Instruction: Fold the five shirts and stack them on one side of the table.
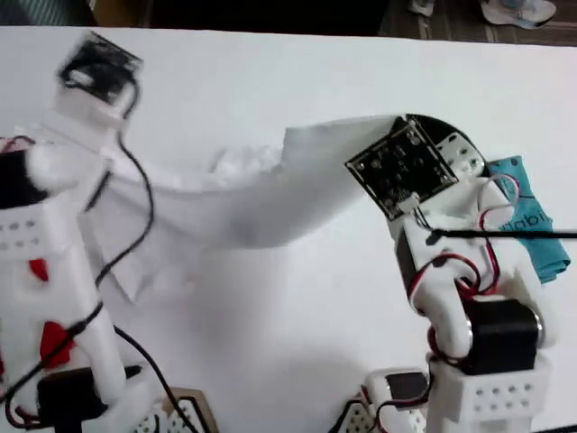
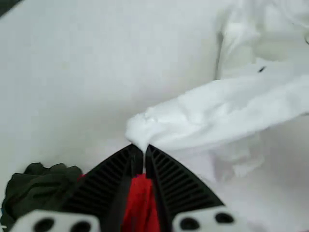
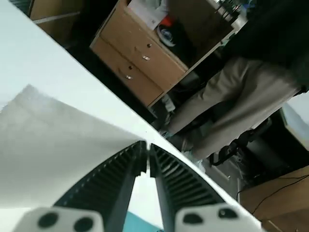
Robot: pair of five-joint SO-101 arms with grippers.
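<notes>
Hanging between the two arms, the white shirt [image 1: 243, 212] is pinched at opposite ends, probably so it can be drawn flat over the table [image 1: 270, 81] before a fold. The left gripper [image 2: 138, 152] is clamped tight on a bunched corner of the shirt. The right gripper [image 3: 146, 151] is closed on the thin edge at the shirt's other end, which it holds raised. The shirt's middle sags and looks rumpled, and cloth near the left-held end trails on the table, so it is not yet smooth enough to crease cleanly. A folded teal shirt [image 1: 530, 225] lies just past the right-held end, likely the start of the stack. A dark green garment [image 2: 34, 186] sits heaped near the left-held corner and could snag if that end comes down there.
</notes>
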